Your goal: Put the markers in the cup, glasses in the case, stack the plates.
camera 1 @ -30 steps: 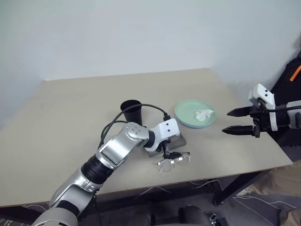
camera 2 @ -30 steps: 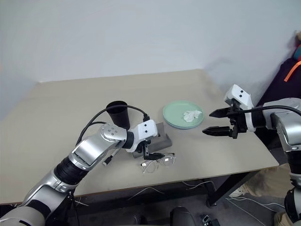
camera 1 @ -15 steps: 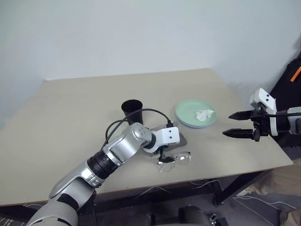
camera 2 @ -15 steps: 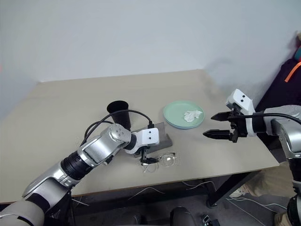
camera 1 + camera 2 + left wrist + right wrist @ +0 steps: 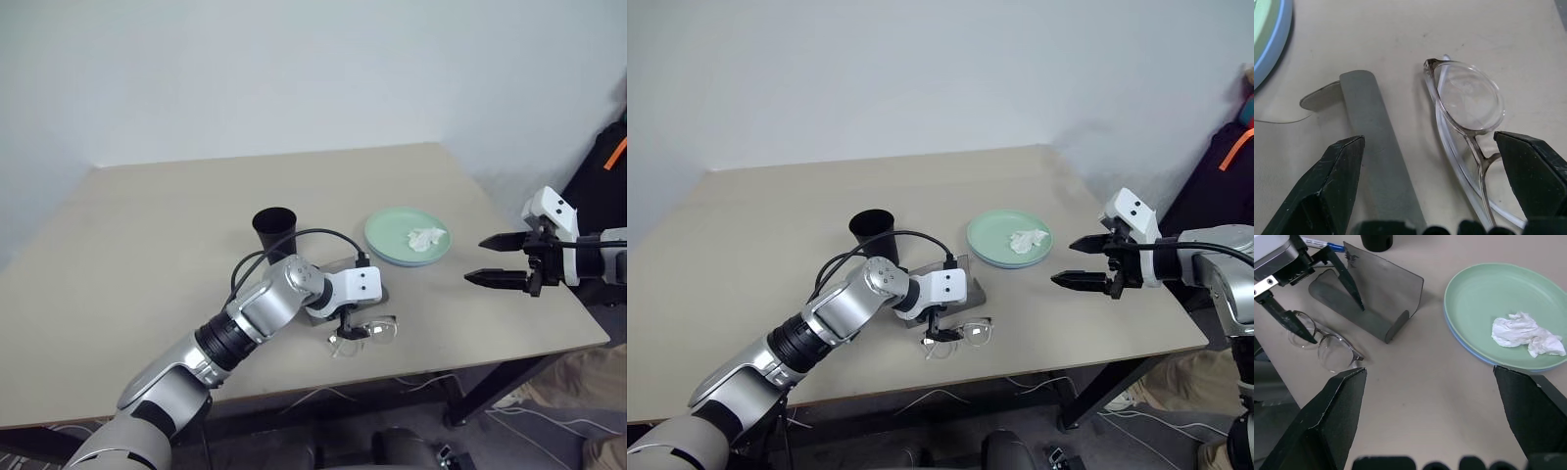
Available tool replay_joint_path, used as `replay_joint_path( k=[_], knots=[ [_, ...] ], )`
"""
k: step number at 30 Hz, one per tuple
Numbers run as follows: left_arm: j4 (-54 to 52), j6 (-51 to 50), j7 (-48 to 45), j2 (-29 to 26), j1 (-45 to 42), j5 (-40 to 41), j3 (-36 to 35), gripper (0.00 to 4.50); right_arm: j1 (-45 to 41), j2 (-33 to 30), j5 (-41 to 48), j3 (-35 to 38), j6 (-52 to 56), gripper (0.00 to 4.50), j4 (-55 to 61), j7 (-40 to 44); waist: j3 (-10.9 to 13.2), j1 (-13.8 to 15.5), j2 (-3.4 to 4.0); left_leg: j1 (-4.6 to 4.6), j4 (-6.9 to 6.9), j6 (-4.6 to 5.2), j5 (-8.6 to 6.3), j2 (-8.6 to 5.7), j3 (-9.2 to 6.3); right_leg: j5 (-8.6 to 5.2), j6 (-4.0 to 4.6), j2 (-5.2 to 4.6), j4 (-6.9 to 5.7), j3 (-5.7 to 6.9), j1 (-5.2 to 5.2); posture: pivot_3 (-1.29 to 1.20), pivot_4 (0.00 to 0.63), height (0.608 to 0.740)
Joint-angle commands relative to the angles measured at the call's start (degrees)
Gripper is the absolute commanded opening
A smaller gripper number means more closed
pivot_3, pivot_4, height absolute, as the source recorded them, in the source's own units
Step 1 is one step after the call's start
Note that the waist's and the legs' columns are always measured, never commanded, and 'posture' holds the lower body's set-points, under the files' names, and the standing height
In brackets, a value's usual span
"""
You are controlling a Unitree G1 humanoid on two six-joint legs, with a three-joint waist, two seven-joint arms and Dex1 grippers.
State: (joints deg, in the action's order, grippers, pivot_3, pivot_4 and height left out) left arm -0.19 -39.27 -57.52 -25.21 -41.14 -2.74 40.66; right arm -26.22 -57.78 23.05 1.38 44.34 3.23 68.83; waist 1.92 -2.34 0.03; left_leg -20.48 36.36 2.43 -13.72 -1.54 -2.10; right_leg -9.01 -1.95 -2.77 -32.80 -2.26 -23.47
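Left hand (image 5: 349, 329) is hanging open right over the glasses (image 5: 364, 333), fingers spread and gripping nothing. In the left wrist view one finger is sitting over the grey case (image 5: 1382, 161) and the other over the outer end of the frame, so the glasses are lying between the fingers, slightly toward one side. Glasses are resting flat on the table (image 5: 147, 245) near the front edge, long axis running roughly along that edge, lenses up. Case (image 5: 374, 292) is lying open just behind them, toward the table's middle, almost touching. Judging from this, the hand is needing only a short drop and a close across the frame, then a small carry back into the case.

Right hand (image 5: 502, 259) is hovering open and empty over the right part of the table, well apart from the glasses, so the left is clearly the nearer arm.

Cup (image 5: 275, 231) is standing behind the case. Plates (image 5: 405, 235) are sitting already stacked toward the right edge, green on blue, with a crumpled tissue (image 5: 425, 238) on top. Blue marker (image 5: 1322, 243) is lying beside the case in the right wrist view.
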Motion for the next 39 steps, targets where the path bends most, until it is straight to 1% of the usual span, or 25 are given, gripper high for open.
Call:
replay_joint_path(
  k=[1,2,4,5,6,7,12,13,24,30,31,32,33,37,39],
  knots=[
    [-0.58,0.66,-0.61,0.47,-1.31,-1.14,-0.35,4.12,-1.43,-0.86,0.45,1.75,-1.03,4.50,0.55,-0.44,0.00,0.00,0.00,0.00,0.01,0.00,0.00,0.00,0.00,0.00,0.00,0.00,0.00,0.00,0.00,0.00,0.000,0.727],
    [-0.57,0.66,-0.72,0.56,-1.30,-1.27,-0.37,3.91,-1.42,-0.86,0.47,1.73,-1.08,4.50,0.56,-0.48,0.00,0.00,0.00,0.00,0.01,0.00,0.00,0.00,0.00,0.00,0.00,0.00,0.00,0.00,0.00,0.00,0.000,0.727],
    [-0.43,0.66,-1.07,0.78,-1.29,-1.61,-0.25,3.28,-1.39,-0.79,0.50,1.72,-1.10,4.50,0.60,-0.68,0.00,0.00,0.00,0.00,0.01,0.00,0.00,0.00,0.00,0.00,0.00,0.00,0.00,-0.01,0.00,0.00,0.000,0.727],
    [-0.36,0.66,-1.24,0.87,-1.26,-1.77,-0.15,2.84,-1.37,-0.78,0.53,1.73,-1.10,4.50,0.63,-0.72,0.00,0.00,0.00,0.00,0.01,0.00,0.00,0.00,0.00,0.00,0.00,0.00,0.00,-0.01,0.00,0.00,0.000,0.727],
    [-0.26,0.69,-1.36,0.96,-1.21,-1.91,-0.08,2.56,-1.36,-0.78,0.53,1.74,-1.12,4.50,0.63,-0.77,0.00,0.00,0.00,-0.01,0.01,0.00,0.00,0.00,0.00,0.00,0.00,0.00,0.00,-0.01,0.00,0.00,0.000,0.727],
    [-0.21,0.71,-1.46,1.02,-1.16,-2.03,-0.07,2.13,-1.36,-0.79,0.54,1.74,-1.13,4.50,0.63,-0.79,0.00,0.00,0.00,0.00,0.00,0.00,0.00,-0.01,0.00,0.00,0.00,0.00,0.00,0.00,0.00,0.00,0.000,0.727],
    [1.39,1.19,-2.01,1.65,-0.74,-2.32,0.43,0.29,-1.47,-0.79,0.45,1.72,-1.35,4.50,0.42,-0.99,-0.01,0.01,0.01,0.00,0.03,0.00,0.00,-0.01,0.00,0.00,0.00,0.00,-0.01,0.00,0.02,0.00,0.000,0.727],
    [1.72,1.30,-2.06,1.74,-0.78,-2.36,0.47,0.02,-1.51,-0.77,0.44,1.69,-1.36,4.50,0.41,-1.06,-0.01,0.01,0.01,0.00,0.05,0.00,0.00,0.00,0.00,0.00,0.00,0.00,-0.01,0.00,0.02,0.00,0.000,0.727],
    [3.43,1.95,-2.72,1.99,-1.39,-2.92,0.44,0.02,-1.74,-0.77,0.43,1.62,-1.33,4.50,0.52,-1.66,-0.01,-0.01,0.01,0.02,0.14,0.01,0.00,0.04,0.02,0.00,0.00,0.01,-0.03,0.01,0.05,0.00,0.000,0.727],
    [3.92,-3.12,-2.49,3.41,-3.55,-0.62,-3.01,0.02,-2.23,-0.50,0.16,1.16,-1.63,4.50,0.18,-1.90,-0.01,-0.02,0.01,0.00,0.17,0.02,0.00,0.02,0.02,0.00,-0.01,0.01,-0.03,0.00,0.06,0.00,0.000,0.727],
    [3.52,-4.57,-2.45,3.55,-4.07,-0.10,-3.77,0.39,-2.47,-0.40,0.05,0.96,-1.74,4.50,-0.04,-1.90,-0.01,-0.02,0.01,-0.01,0.17,0.02,0.01,0.03,0.02,0.00,-0.01,0.01,-0.03,0.00,0.05,0.00,0.000,0.727],
    [3.22,-5.56,-2.46,3.64,-4.41,0.18,-4.26,0.59,-2.64,-0.32,-0.04,0.81,-1.82,4.50,-0.20,-1.91,-0.01,-0.02,0.01,-0.01,0.16,0.02,0.00,0.03,0.02,0.00,-0.01,0.02,-0.03,0.01,0.05,0.00,0.000,0.727],
    [3.09,-7.08,-1.70,4.06,-4.92,0.20,-5.00,0.91,-2.89,-0.17,-0.11,0.59,-1.87,4.50,-0.37,-1.95,-0.01,-0.02,0.02,-0.01,0.16,0.02,0.01,0.03,0.01,0.00,-0.01,0.02,-0.03,0.01,0.04,0.00,0.000,0.727],
    [3.03,-11.84,0.65,5.21,-6.26,-0.33,-6.23,2.33,-3.28,0.20,-0.12,0.06,-1.96,4.50,-0.48,-2.12,-0.01,0.00,0.02,-0.01,0.15,0.02,0.00,0.02,-0.02,0.00,-0.01,0.03,-0.04,0.01,0.05,0.00,0.000,0.727],
    [2.69,-13.99,1.22,5.73,-6.61,0.31,-6.85,2.33,-3.24,0.30,-0.03,-0.03,-1.95,4.50,-0.36,-2.21,-0.01,0.00,0.01,-0.02,0.14,0.04,-0.01,0.00,-0.02,0.00,-0.02,0.03,-0.03,0.00,0.05,0.00,0.000,0.727]
  ],
)
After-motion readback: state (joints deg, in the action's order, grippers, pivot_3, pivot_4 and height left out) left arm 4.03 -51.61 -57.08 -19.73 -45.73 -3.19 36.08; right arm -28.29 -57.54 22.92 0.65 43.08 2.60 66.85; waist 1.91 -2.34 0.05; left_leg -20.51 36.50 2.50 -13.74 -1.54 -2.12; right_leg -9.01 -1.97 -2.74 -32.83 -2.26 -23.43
